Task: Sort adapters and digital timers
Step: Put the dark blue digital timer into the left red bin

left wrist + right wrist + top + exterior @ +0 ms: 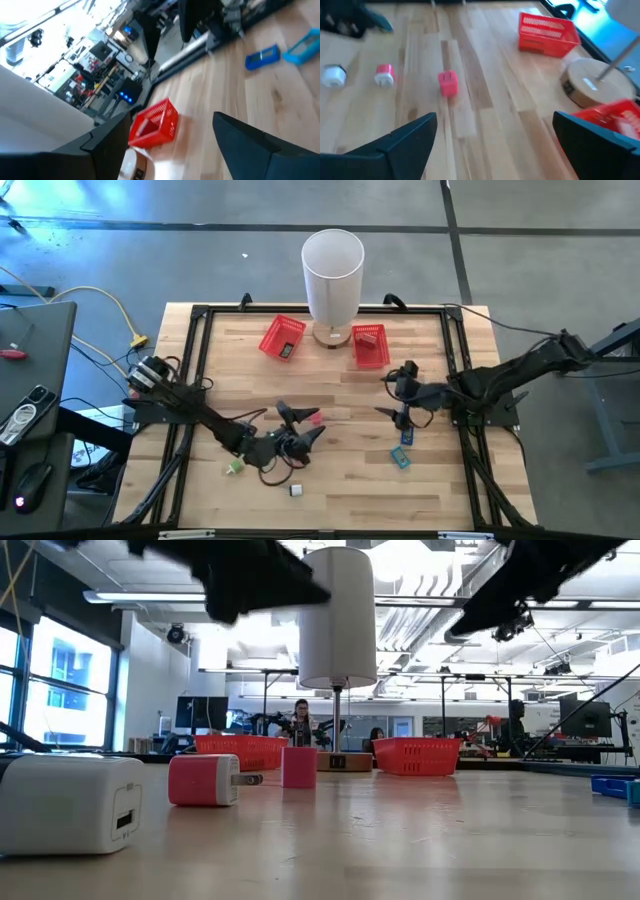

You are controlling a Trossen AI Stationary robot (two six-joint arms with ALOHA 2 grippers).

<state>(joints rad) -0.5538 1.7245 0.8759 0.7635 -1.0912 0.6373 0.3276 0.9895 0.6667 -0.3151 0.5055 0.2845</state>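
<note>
Wooden table framed by black rails, seen from above, with a concrete floor around it; two red baskets, left basket and right basket, flank a white lamp at the far edge. Left gripper hovers near the table's centre-left, fingers spread wide and pinching nothing; a pink adapter lies just beside its far fingertip, a white adapter lies near it toward the front edge, and a yellow-green item lies beside its arm. Right gripper hovers right of centre, fingers likewise spread and empty; a blue timer lies just in front of its nearer finger, and a second blue timer lies a little beyond the first, toward the front edge. In the right wrist view, two pink adapters and the white adapter lie well ahead of the open fingers, with the lamp base between the baskets. In the left wrist view, a red basket lies ahead of the fingers; both blue timers lie farther off. Low view: white adapter nearest, pink adapters behind it; people sit in the room beyond.
</note>
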